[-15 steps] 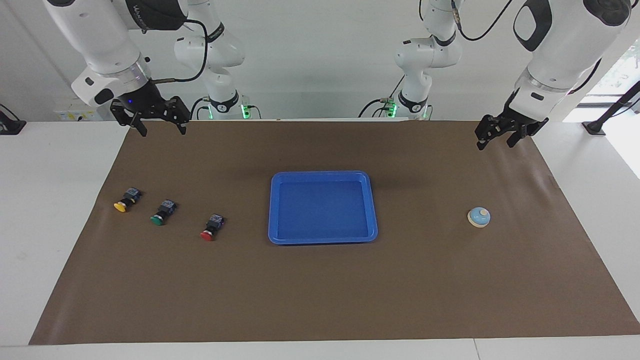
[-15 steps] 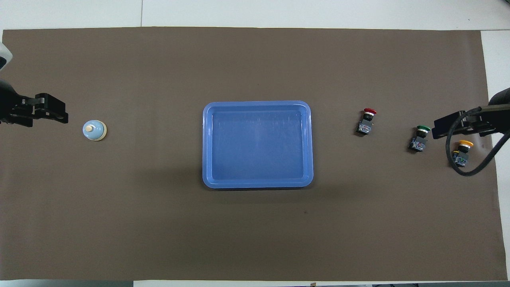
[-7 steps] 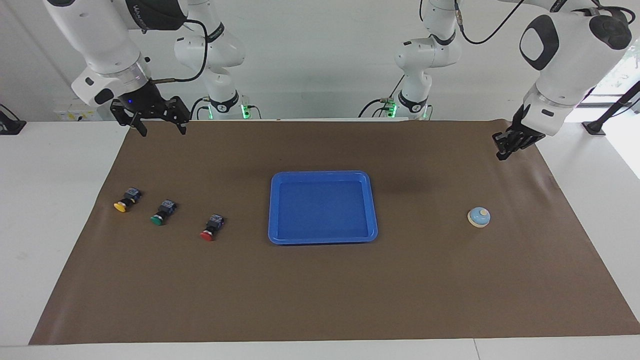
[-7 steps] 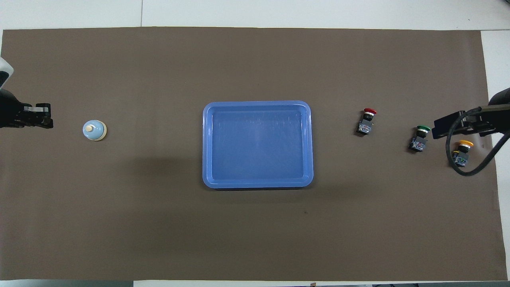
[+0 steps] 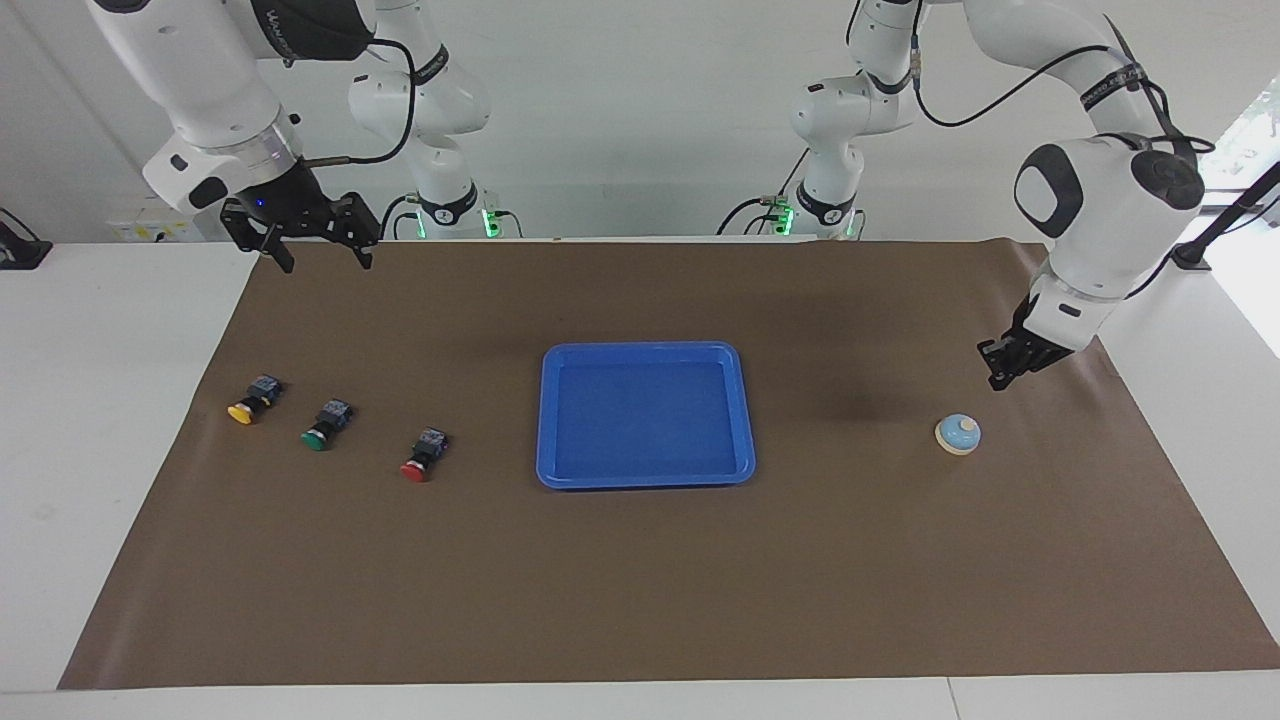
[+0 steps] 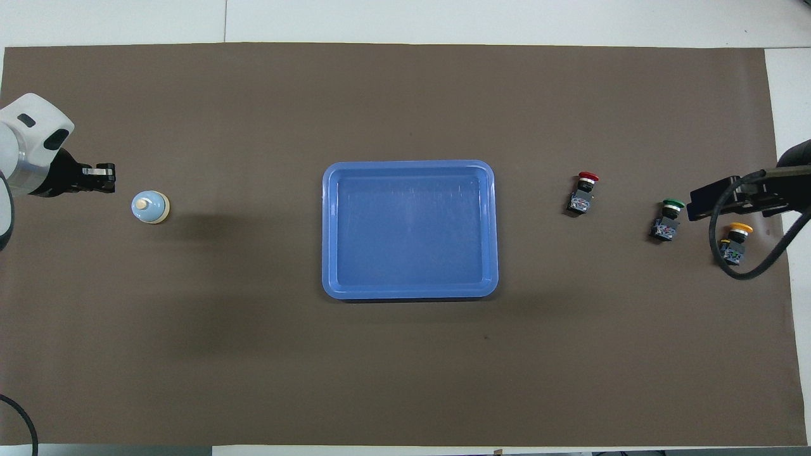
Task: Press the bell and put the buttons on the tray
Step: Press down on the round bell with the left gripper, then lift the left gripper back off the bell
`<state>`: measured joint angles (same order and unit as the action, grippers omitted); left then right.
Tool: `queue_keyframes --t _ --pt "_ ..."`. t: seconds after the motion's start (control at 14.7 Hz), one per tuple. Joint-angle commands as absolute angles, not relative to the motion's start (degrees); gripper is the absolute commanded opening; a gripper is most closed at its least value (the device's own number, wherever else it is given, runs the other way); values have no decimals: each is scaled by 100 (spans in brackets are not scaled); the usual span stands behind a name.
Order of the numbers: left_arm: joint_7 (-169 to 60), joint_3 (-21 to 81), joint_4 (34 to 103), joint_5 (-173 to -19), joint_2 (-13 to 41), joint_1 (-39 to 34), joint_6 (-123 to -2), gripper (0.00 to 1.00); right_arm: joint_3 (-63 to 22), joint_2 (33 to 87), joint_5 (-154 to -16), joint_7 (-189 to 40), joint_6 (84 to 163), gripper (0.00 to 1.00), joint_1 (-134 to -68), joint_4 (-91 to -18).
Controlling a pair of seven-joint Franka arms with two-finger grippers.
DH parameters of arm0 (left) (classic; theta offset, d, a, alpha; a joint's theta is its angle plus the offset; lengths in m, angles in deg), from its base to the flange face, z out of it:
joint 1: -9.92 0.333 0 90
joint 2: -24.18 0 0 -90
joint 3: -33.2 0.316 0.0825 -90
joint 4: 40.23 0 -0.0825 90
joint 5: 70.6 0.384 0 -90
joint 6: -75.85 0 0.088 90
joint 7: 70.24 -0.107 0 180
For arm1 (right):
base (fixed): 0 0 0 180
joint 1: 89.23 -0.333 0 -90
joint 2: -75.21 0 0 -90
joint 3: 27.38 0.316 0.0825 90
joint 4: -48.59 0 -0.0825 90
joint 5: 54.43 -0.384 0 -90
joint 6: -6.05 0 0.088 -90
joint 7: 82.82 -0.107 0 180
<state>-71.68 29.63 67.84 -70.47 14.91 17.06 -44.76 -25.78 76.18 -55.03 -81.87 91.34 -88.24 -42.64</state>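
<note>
White arms (image 5: 1100, 190), black cables (image 5: 1000, 60), black joints

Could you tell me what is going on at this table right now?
The left gripper, shut and empty, hangs above the mat close to the bell without touching it. The right gripper waits open, up in the air at its own end. The yellow, green and red buttons lie on the mat, and the tray holds nothing.
</note>
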Motion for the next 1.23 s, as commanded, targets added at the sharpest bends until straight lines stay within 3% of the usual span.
queue_keyframes --t 0.0,0.41,0.95,1.16 --pt "-7314 2942 7234 -7122 1618 1861 -4893 0 -2501 7662 -5496 -8036 9069 100 -8703 -4273" --pt "-7341 2942 7667 -7122 1408 1792 -5291 0 -2501 7653 -5496 -8027 9069 100 -8685 -4273" --pt "-7490 2942 7693 -7122 968 1783 -5721 0 -2501 7662 -5496 -8027 9069 100 -8694 -4281" --pt "-7490 2942 7379 -7122 1038 1809 -5118 0 -2501 7662 -5496 -8027 9069 100 -8685 -4273"
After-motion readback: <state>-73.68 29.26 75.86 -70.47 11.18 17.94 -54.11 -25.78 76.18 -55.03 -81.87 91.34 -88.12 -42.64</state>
